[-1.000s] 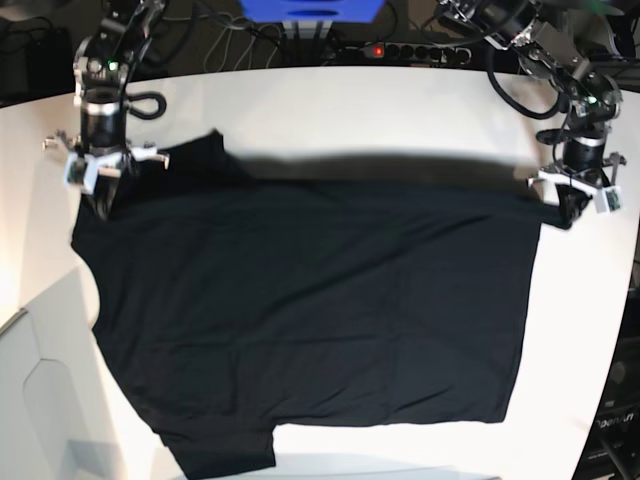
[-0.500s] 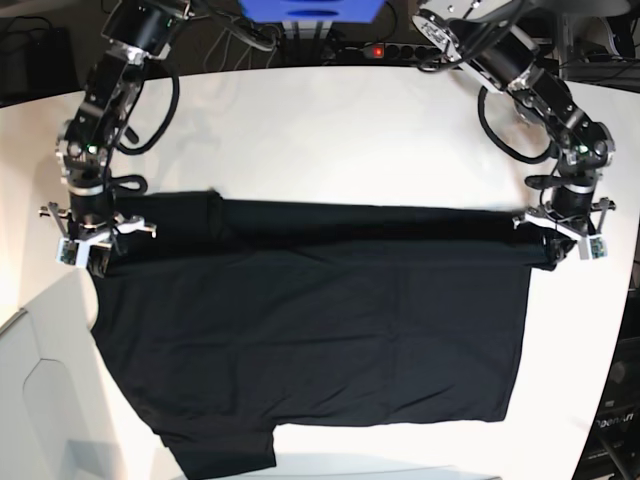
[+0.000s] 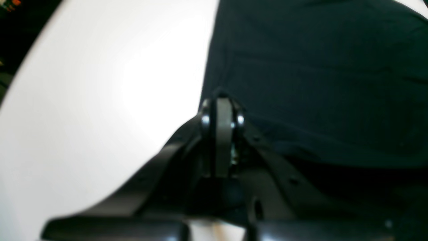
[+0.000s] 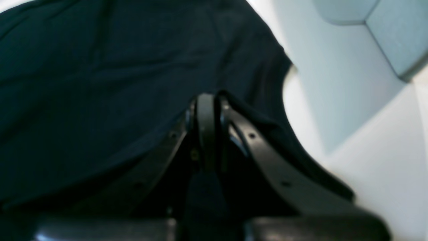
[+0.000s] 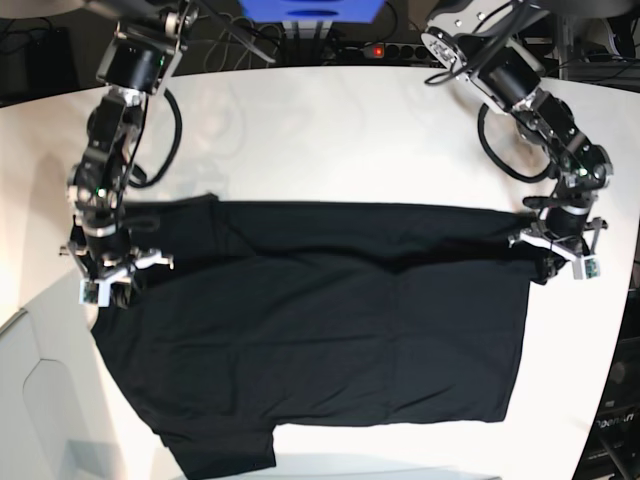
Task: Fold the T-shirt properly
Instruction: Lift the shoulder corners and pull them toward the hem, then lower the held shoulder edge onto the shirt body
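Both end effectors [image 5: 550, 262] [image 5: 108, 288] gripping T-shirt [image 5: 320, 330]

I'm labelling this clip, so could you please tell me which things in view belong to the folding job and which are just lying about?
Part of the job:
- T-shirt, black, far edge pulled over toward the near side
- left gripper, shut on the T-shirt's edge
- right gripper, shut on the opposite edge
- white table under it

Just lying about:
- power strip behind the table
- blue box
- cables
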`<action>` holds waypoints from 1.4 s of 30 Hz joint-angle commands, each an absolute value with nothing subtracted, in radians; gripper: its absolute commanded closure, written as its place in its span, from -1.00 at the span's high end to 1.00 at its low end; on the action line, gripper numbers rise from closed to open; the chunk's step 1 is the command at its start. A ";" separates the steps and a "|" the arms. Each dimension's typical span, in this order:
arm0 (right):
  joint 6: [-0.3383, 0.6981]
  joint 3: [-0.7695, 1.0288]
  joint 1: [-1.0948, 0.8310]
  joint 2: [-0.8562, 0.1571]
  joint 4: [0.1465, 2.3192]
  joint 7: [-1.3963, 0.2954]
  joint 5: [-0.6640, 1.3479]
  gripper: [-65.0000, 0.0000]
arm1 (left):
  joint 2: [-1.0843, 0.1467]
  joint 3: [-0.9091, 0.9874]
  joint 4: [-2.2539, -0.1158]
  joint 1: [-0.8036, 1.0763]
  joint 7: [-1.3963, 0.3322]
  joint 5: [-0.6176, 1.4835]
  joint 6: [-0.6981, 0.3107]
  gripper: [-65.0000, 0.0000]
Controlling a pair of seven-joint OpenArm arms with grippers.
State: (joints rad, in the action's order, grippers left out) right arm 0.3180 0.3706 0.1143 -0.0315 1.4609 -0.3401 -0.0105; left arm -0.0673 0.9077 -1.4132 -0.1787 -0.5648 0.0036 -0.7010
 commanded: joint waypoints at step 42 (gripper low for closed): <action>0.315 0.349 0.248 -0.085 1.348 -0.315 -0.001 -1.00 | -0.174 0.908 -1.178 -0.395 -0.530 0.019 -0.698 -0.99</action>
